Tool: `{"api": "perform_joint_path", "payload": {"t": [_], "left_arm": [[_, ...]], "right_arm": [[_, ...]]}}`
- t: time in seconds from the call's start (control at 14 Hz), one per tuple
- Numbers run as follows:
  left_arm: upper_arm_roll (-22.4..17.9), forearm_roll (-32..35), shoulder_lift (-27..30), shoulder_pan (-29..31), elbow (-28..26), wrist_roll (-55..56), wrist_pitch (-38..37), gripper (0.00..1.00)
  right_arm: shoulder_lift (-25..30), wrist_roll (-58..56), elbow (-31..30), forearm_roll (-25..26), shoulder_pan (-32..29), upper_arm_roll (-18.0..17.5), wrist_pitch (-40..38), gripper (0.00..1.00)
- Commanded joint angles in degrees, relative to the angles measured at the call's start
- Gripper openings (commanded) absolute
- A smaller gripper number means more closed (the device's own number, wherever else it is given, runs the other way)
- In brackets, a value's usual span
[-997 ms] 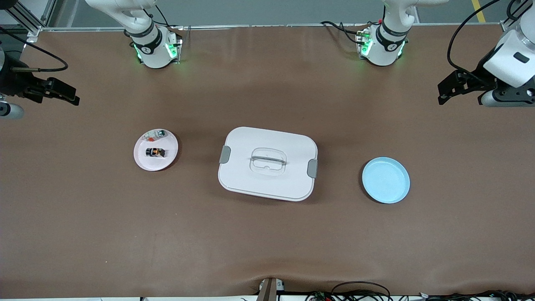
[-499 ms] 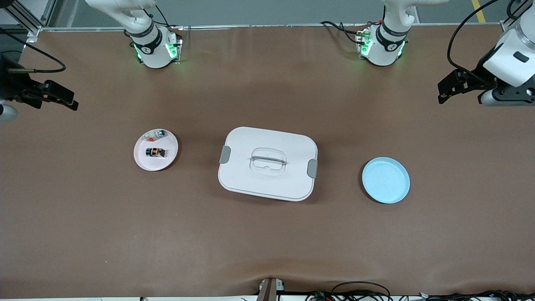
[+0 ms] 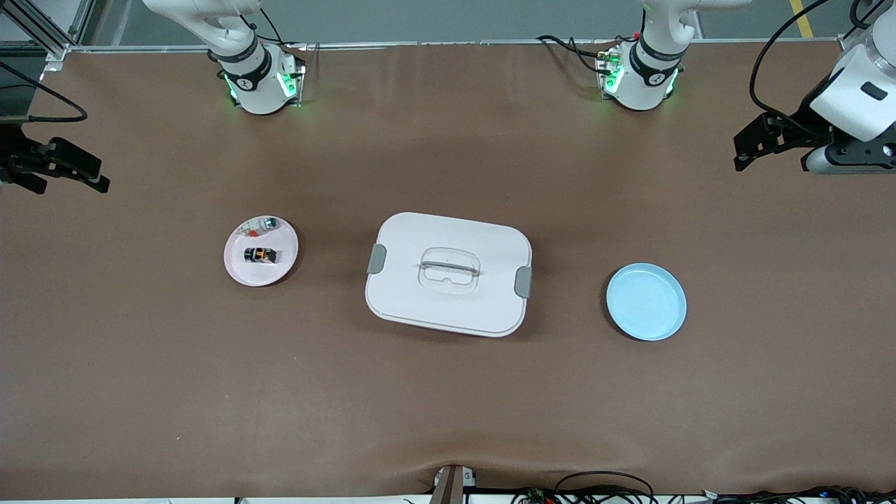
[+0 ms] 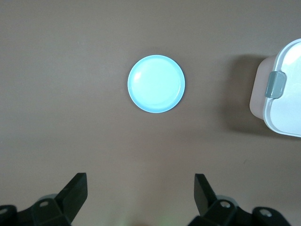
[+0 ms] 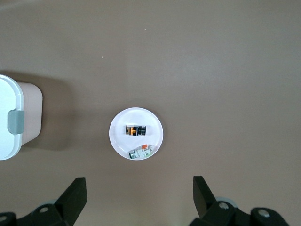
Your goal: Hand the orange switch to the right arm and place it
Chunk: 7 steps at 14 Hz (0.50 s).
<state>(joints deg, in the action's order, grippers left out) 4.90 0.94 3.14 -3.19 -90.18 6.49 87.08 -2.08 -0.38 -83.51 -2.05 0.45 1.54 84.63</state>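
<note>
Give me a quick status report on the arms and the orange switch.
Left gripper open, up at the left arm's table end. Right gripper open, up at the right arm's end. Orange switch on the white plate beside a pale part. Nothing blocking.

A brown table point(image 3: 448, 406) is seen beneath everything. A white lidded box point(image 3: 448, 274) with grey side latches point(image 3: 376, 259) and a clear handle is shown. A light blue plate point(image 3: 646, 302) is plain, without pattern. A pale pinkish-white plate point(image 3: 241, 269) is shown carrying the orange switch point(image 3: 260, 255), which is black with an orange-brown patterned face, and a silvery-white small part point(image 3: 260, 225) marked with a red-orange spot and a green touch. The left gripper point(image 4: 140, 197) and the right gripper point(image 5: 139, 197) are black; green lights are shown at the white arm bases.
</note>
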Motion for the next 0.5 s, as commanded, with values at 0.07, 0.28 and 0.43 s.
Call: {"api": "perform_joint_path", "payload": {"t": [0.07,0.28,0.43], "left_arm": [[-0.1,-0.8,1.8,-0.1,-1.4,-1.2,-0.3,1.0],[-0.1,-0.8,1.8,-0.1,-1.4,-1.2,-0.3,1.0],[-0.1,-0.8,1.8,-0.1,-1.4,-1.2,-0.3,1.0]], "right_arm": [[0.1,-0.5,0.0,-0.6,0.7,0.6,-0.4,1.0],[0.2,-2.3,-0.4,0.0,0.8,0.5,-0.8,1.0],[0.3,-2.9,-0.6,0.0,0.6,0.5,-1.2,1.0]]}}
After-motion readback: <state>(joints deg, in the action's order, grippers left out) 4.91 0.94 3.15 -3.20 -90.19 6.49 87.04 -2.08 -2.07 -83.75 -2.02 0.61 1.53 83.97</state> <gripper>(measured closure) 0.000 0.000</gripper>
